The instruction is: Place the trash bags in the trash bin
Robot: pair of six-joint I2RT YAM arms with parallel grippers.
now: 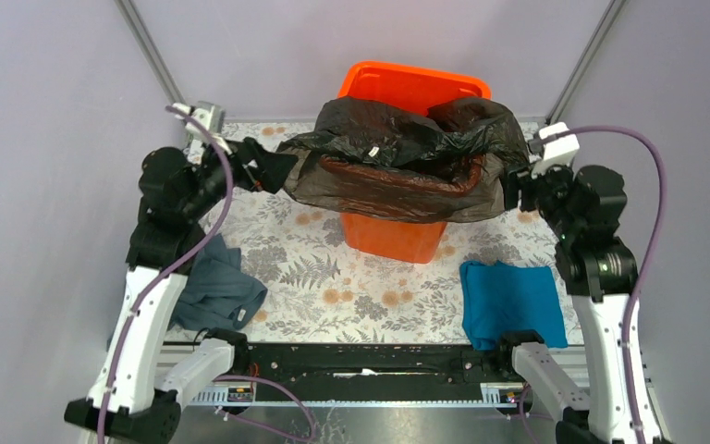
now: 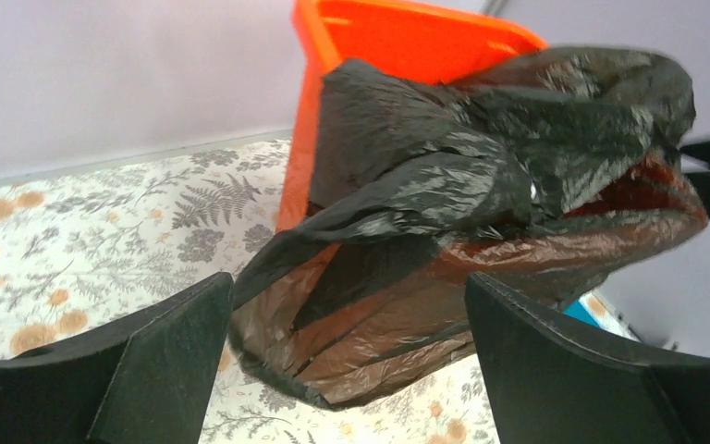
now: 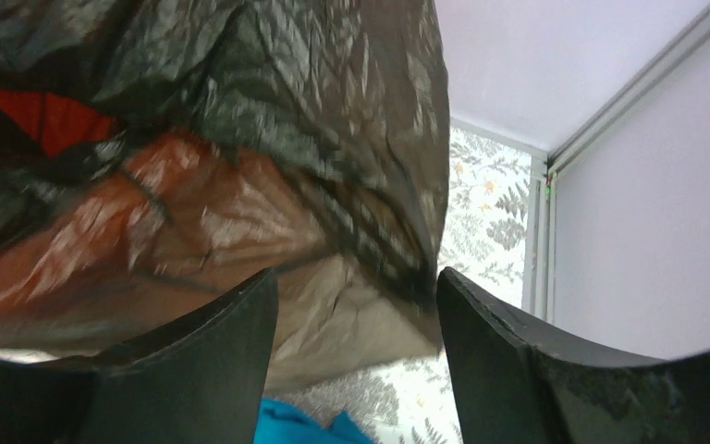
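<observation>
The orange trash bin stands at the back middle of the floral table; it also shows in the left wrist view. The black trash bag lies crumpled over the bin's near rim, stretched brownish across its front, hanging outside it. My left gripper is open at the bag's left corner. In the left wrist view the bag lies between and beyond the spread jaws of that gripper. My right gripper is open at the bag's right edge. The bag fills the right wrist view above that gripper.
A grey-blue cloth lies at the near left and a teal cloth at the near right, also visible in the right wrist view. Metal frame posts rise at the back corners. Grey walls enclose the table.
</observation>
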